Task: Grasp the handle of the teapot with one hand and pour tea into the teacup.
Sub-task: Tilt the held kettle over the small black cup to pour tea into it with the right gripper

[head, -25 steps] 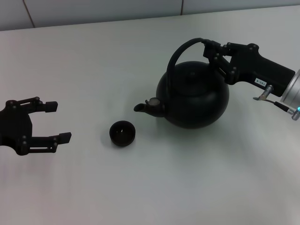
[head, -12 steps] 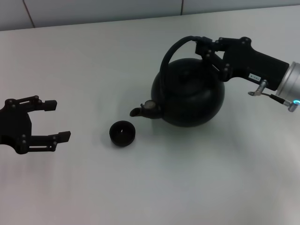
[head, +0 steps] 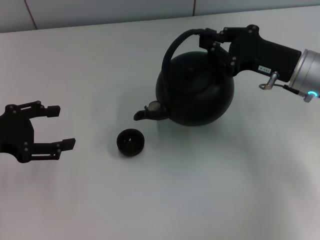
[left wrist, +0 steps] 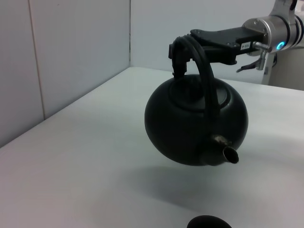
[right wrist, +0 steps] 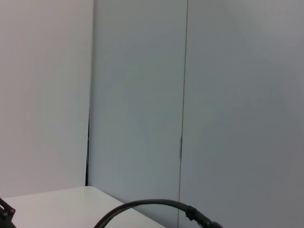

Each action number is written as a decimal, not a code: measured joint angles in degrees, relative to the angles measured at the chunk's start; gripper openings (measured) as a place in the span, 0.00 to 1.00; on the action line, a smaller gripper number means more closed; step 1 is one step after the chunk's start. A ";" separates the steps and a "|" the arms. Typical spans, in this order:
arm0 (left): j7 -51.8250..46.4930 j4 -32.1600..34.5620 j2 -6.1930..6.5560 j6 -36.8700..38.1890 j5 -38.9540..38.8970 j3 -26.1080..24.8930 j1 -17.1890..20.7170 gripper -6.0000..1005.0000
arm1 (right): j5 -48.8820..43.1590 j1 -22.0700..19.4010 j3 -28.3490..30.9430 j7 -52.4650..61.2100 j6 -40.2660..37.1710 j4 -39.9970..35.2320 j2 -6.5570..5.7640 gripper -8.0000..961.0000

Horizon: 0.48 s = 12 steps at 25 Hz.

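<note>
The black teapot [head: 195,92] hangs clear of the table, lifted by its arched handle [head: 172,47], with its shadow on the table below it in the left wrist view. My right gripper [head: 210,42] is shut on the handle near its right end. The spout [head: 142,114] points left and slightly down, just above and right of the small black teacup [head: 130,142]. In the left wrist view the teapot [left wrist: 194,121] floats above the teacup's rim [left wrist: 206,222]. My left gripper [head: 62,127] rests open at the left, away from both. The right wrist view shows only a piece of the handle [right wrist: 156,209].
White tabletop [head: 200,190] all around, with a pale wall [head: 100,10] along its far edge. Nothing else stands on the table.
My right gripper has raised the teapot off the table and carried it left, bringing the spout closer to the teacup. The left arm has stayed still.
</note>
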 joint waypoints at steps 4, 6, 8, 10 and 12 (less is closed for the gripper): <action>-0.02 0.00 -0.11 -0.19 0.00 0.17 0.00 0.87 | -0.14 0.07 -0.69 0.91 0.51 -2.01 -0.07 0.15; -0.03 0.00 -0.14 -0.28 0.03 0.20 0.00 0.87 | -0.16 0.04 -1.93 1.36 1.09 -3.08 -0.08 0.15; -0.04 0.00 -0.20 -0.34 0.06 0.22 -0.01 0.87 | -0.18 -0.09 -4.55 1.73 2.29 -4.83 -0.09 0.15; -0.05 0.00 -0.21 -0.35 0.08 0.25 -0.08 0.87 | -0.19 -0.14 -5.40 1.73 2.84 -5.32 -0.09 0.15; -0.05 0.00 -0.22 -0.35 0.20 0.27 -0.22 0.87 | -0.21 -0.18 -6.73 1.76 3.56 -6.15 -0.09 0.15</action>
